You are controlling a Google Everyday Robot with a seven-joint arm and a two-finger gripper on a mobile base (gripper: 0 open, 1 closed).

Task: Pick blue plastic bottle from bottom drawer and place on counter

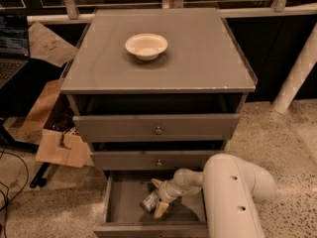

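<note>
Blue plastic bottle lies tilted on the grey floor of the bottom drawer, near the drawer's middle. The drawer is pulled out.

At the far left a laptop shows at the picture's edge, and pieces of cardboard lie on the floor beside the cabinet. On the cabinet's flat grey surface a white bowl stands left of centre, towards the back. Below it are the two upper drawers, each with a round knob.

Down in the bottom drawer, the claw reaches in from the right. It is spread wide, with one finger behind the blue plastic bottle and the other in front of it. The bottle sits between them at their left end. Whether the pads touch it cannot be told.

To the right, the white arm bends over the drawer's front right corner. A white post slants up from the speckled floor at the far right.
</note>
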